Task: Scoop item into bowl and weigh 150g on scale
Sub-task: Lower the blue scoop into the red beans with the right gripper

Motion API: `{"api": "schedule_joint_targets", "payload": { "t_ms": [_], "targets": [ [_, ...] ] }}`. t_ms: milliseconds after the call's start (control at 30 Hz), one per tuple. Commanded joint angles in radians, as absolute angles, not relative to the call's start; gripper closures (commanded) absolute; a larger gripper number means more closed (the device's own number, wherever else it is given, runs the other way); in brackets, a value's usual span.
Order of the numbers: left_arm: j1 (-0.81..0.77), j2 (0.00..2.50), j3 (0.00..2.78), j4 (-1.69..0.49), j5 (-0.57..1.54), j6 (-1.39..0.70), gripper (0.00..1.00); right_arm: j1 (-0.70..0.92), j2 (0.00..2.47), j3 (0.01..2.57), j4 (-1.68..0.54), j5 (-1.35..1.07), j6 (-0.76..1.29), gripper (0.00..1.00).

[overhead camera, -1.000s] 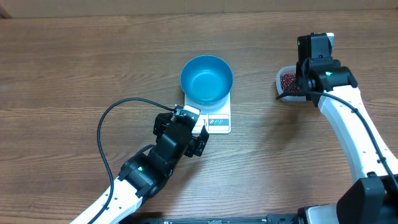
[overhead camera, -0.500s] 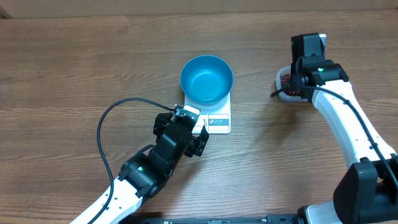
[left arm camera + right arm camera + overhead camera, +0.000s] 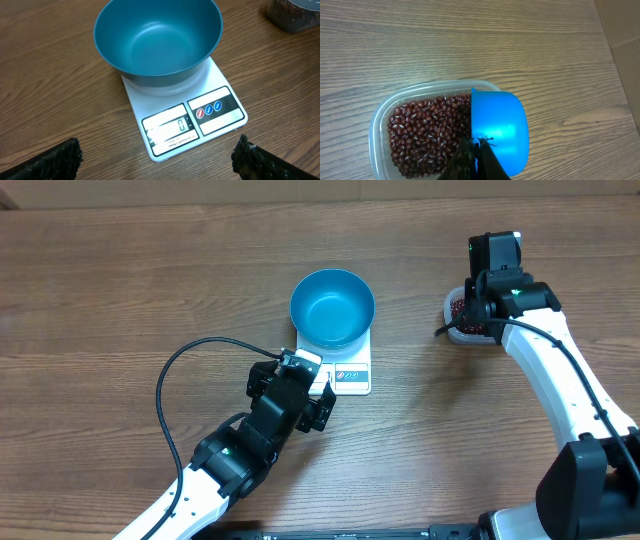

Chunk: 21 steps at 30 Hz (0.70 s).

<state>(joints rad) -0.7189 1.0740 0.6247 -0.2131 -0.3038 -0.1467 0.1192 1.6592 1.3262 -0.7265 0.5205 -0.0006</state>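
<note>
Two end effectors to verify: find left end effector [image 3: 155, 159] released, fingers [image 3: 52, 160] spread wide, high over the counter [image 3: 120, 280] just beside the display edge of the scale [image 3: 192, 122], touching nothing. Find right end effector [image 3: 476, 152] clenched on the blue scoop [image 3: 500, 125], held over the right part of the clear tub [image 3: 379, 117], next to the heap of red-brown beans [image 3: 422, 132] inside it. Locate blue bowl [image 3: 157, 40] upright on the scale, covering its far part, well apart from the tub.
</note>
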Motion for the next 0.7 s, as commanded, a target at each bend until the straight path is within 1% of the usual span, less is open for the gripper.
{"api": "schedule_joint_targets", "payload": {
  "t_ms": [0,367,667],
  "targets": [
    [-0.713,1.08,0.617,-0.212,-0.321,-0.127,0.0,0.118,1.664,1.349,-0.72,0.511,-0.009,0.96],
    [-0.713,1.08,0.617,-0.213,-0.321,-0.127,0.0,0.118,1.741,1.349,-0.709,0.519,-0.032,0.96],
    [-0.713,1.08,0.617,-0.213,-0.321,-0.127,0.01,0.118,1.745,1.349,-0.715,0.506,-0.032,0.96]
  ]
}}
